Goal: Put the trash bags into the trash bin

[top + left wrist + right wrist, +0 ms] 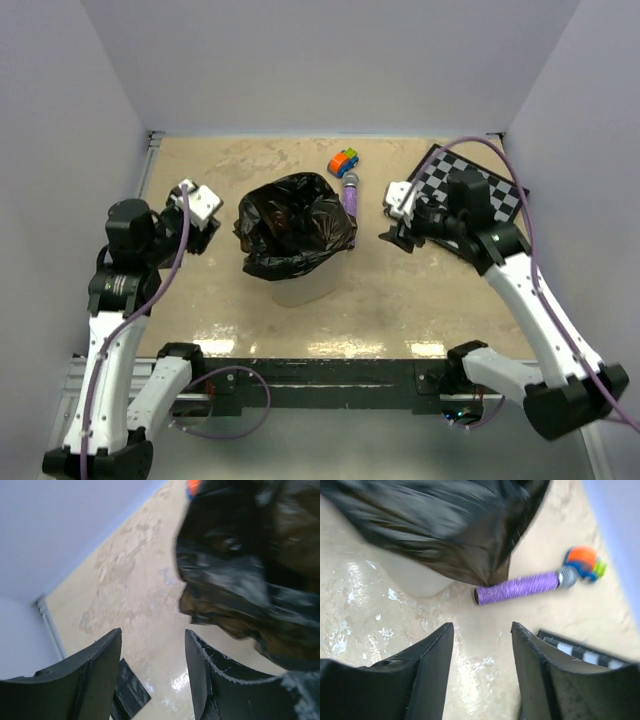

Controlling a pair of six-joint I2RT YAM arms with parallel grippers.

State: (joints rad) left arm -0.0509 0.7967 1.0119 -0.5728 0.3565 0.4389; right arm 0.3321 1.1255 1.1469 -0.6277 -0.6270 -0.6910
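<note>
Trash bag (295, 225) drapes dark, glossy and crinkled over the cream bin (305, 290).

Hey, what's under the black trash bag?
The cream trash bin: only its lower wall shows beneath the trash bag. The bag drapes over the rim, so the rim and the bin's bottom are hidden.

Layout of the table, seen from above.
The trash bin (302, 290) stands mid-table with the trash bag (295, 225) in it, draped over its rim. The left gripper (207, 238) lies to its left and the right gripper (392, 236) to its right, both apart from it. A cylinder (351, 196) lies just beside the bin's far right. A small toy (344, 161) is behind the cylinder, and a board (505, 195) is farther right.
</note>
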